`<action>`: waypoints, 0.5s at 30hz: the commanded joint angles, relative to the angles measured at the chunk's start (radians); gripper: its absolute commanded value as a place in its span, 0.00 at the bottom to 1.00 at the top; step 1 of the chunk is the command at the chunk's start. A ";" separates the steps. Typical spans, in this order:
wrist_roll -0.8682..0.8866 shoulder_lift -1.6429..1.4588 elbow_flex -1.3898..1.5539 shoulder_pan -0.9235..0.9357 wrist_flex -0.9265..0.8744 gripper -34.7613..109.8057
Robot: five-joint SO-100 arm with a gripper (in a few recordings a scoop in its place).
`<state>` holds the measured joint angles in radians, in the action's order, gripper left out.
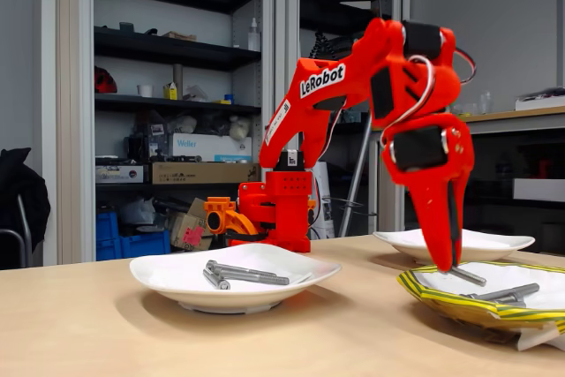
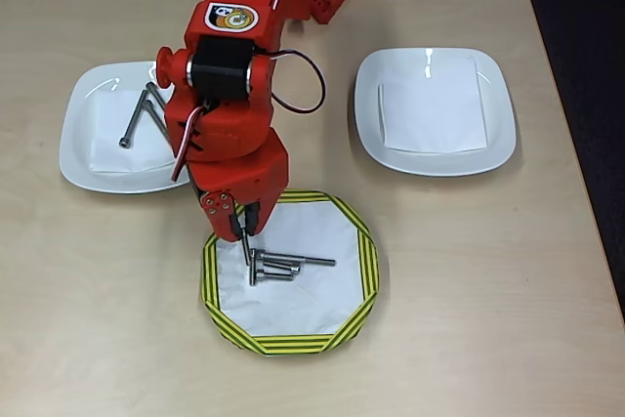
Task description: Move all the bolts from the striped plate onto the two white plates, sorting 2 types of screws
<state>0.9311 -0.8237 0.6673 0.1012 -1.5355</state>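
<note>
Striped plate (image 1: pixel 459 305) held remaining bolts (image 2: pixel 283 266) | pincer (image 2: pixel 244 241) above its left part, nearly closed, maybe gripping one bolt, unclear | left white plate (image 2: pixel 83 158) had long ones.

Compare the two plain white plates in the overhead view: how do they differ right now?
The glossy white plate on the left holds long grey metal bolts; the glossy white plate on the right holds none. The red arm overlaps the right plate's edge, while the left plate lies uncovered. Both are rounded-square with a white paper sheet inside.
</note>
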 commanded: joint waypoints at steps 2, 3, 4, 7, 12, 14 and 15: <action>0.028 -0.109 0.000 -0.040 -0.034 0.24; 0.035 -0.137 0.029 -0.057 -0.029 0.24; 0.049 -0.167 0.063 -0.077 -0.028 0.24; 0.127 -0.291 0.209 -0.149 -0.026 0.24; 0.321 -0.540 0.500 -0.305 0.003 0.24; 0.417 -0.638 0.611 -0.380 0.012 0.24; 0.465 -0.684 0.664 -0.417 0.023 0.24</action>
<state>1.2717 -1.3315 1.2042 -0.2209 -1.5248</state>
